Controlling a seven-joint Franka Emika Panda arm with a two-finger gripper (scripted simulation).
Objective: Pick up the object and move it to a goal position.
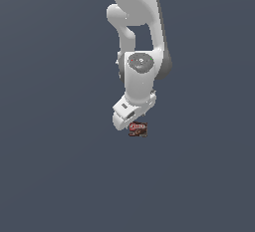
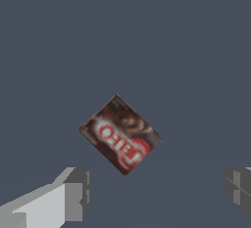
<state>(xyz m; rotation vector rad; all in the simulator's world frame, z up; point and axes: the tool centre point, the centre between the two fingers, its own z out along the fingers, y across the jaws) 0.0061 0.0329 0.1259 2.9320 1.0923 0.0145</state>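
In the wrist view the two fingertips (image 2: 73,195) of the gripper (image 2: 157,193) stand nearest the camera, one a pale grey block with a darker pad, the other only partly inside the picture's edge. They are spread wide, with bare dark grey floor (image 2: 186,51) showing between them, and they have hold of nothing.

Beyond the fingertips lies the object (image 2: 120,134), a small flat box, dark brown and red, with a white-and-red label on its upper face. It rests flat on the floor, turned at a slant to the line between the fingers, and it is clearly narrower than the gap. It sits past that line, apart from both fingers, not between them.

In the exterior view the white arm (image 1: 142,71) hangs down from above, wrist bent, with its hand (image 1: 127,110) low over the floor. The box shows just at the hand's lower edge, slightly toward the exterior view's right. The fingers themselves are too small there to make out, so whether they reach the floor is hard to tell.
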